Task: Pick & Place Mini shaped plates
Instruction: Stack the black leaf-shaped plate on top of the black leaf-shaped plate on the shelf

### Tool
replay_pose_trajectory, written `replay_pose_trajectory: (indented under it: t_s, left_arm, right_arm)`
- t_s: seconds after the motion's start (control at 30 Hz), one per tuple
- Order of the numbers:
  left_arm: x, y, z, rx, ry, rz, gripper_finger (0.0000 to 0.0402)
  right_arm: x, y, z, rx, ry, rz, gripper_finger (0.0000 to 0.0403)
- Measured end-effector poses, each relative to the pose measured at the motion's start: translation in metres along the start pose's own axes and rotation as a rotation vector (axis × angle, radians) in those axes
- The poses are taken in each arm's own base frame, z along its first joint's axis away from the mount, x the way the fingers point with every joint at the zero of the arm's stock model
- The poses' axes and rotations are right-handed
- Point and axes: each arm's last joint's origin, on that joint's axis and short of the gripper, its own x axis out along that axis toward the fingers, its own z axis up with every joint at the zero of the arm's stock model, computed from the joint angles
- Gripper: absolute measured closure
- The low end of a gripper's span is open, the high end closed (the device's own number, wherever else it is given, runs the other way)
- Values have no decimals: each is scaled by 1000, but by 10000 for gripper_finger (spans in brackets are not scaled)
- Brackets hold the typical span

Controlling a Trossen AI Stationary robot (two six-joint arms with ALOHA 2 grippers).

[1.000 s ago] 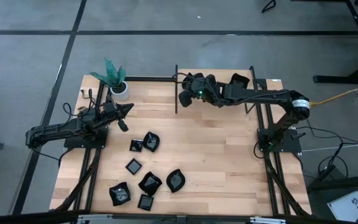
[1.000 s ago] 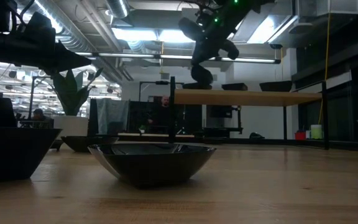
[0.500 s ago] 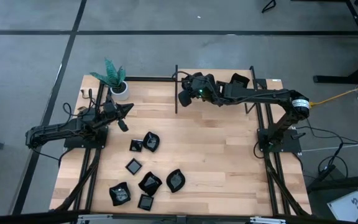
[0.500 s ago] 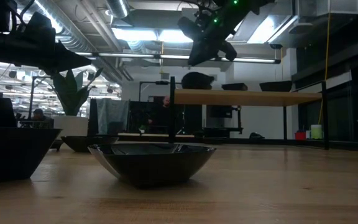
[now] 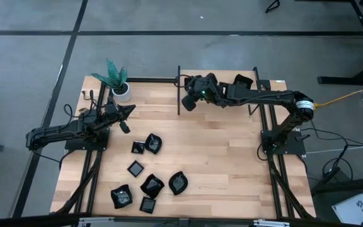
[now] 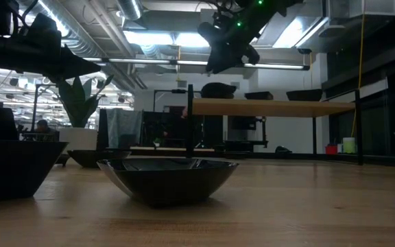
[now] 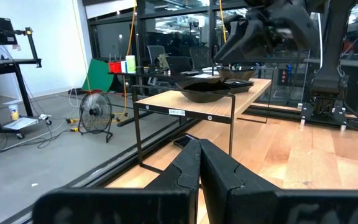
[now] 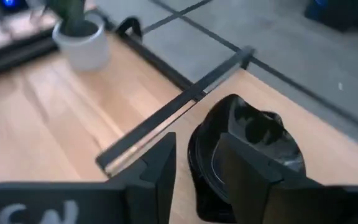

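Several mini shaped plates, glossy black, lie loose on the front left of the table, among them a pair (image 5: 153, 143), a leaf-shaped one (image 5: 178, 183) and a square one (image 5: 135, 168). My right gripper (image 5: 189, 101) hovers open over the left end of the raised wooden shelf (image 6: 273, 107). A rounded black plate (image 8: 247, 146) rests on the shelf right under its fingers (image 8: 160, 168), apart from them; this plate (image 6: 218, 89) also shows in the low view below the gripper (image 6: 225, 48). My left gripper (image 7: 199, 168) is shut and empty, waiting at the table's left (image 5: 126, 113).
More black plates (image 6: 304, 95) sit farther along the shelf, one at its right end (image 5: 243, 82). A white pot with a green plant (image 5: 121, 91) stands at the back left corner. Black frame rails run along both table sides. A person shows in the room beyond.
My right gripper opened and let the rounded plate go onto the shelf's left end. The left arm stayed still.
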Motion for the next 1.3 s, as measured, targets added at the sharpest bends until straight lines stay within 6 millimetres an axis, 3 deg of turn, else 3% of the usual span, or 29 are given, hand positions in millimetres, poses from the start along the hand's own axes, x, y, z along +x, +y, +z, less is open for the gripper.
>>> replay_pose_trajectory:
  t_s: [0.17,0.4,0.8,1.3]
  left_arm:
    - [0,0,0,0,0,0,398]
    - [0,0,0,0,0,0,398]
    - [0,0,0,0,1,0,398]
    - [0,0,0,0,0,0,398]
  right_arm:
    - [-1,5,1,-322,5,170,279]
    - [-2,0,-7,-814,53,180,279]
    - [5,-21,-10,-841,160,62,279]
    - [6,-22,-14,-853,196,67,287]
